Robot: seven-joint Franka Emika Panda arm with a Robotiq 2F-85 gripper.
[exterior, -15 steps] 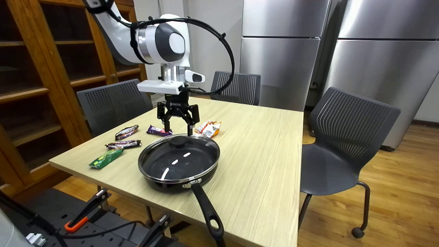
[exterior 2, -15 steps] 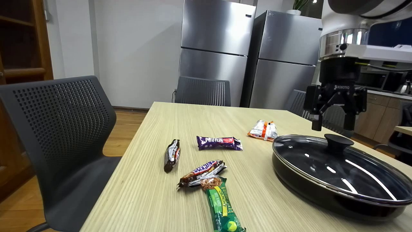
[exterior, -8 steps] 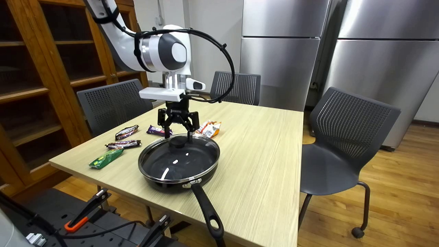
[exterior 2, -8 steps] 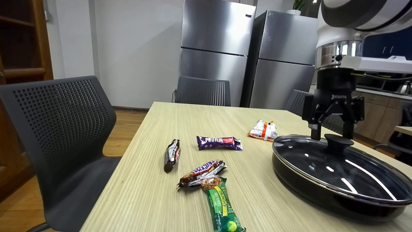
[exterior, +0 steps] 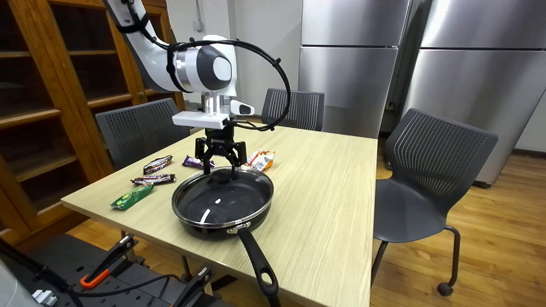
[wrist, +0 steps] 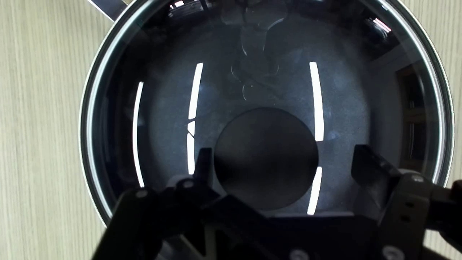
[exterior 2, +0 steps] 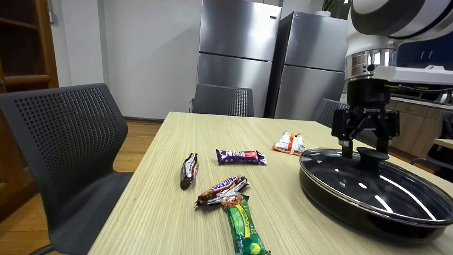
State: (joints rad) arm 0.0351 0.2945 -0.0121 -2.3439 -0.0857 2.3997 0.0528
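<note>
1. Knob (wrist: 266,159) sits on top of the glass lid (exterior: 226,200), which covers the black frying pan (exterior 2: 354,217) on the table (exterior: 324,221).
2. The gripper (exterior 2: 365,153) has its fingers (wrist: 370,168) spread apart around the knob, nothing clasped; whether either one touches it, I cannot tell.
3. Centring seems worth doing first: in the wrist view one finger (wrist: 204,164) lies just beside the knob, while the opposite finger leaves a wider gap.
4. Depth matters next: bring both fingers level with the knob's edge without pressing on the glass.
5. Closing slowly and evenly should keep the lid from sliding; a shallow pinch on that round edge could slip.
</note>
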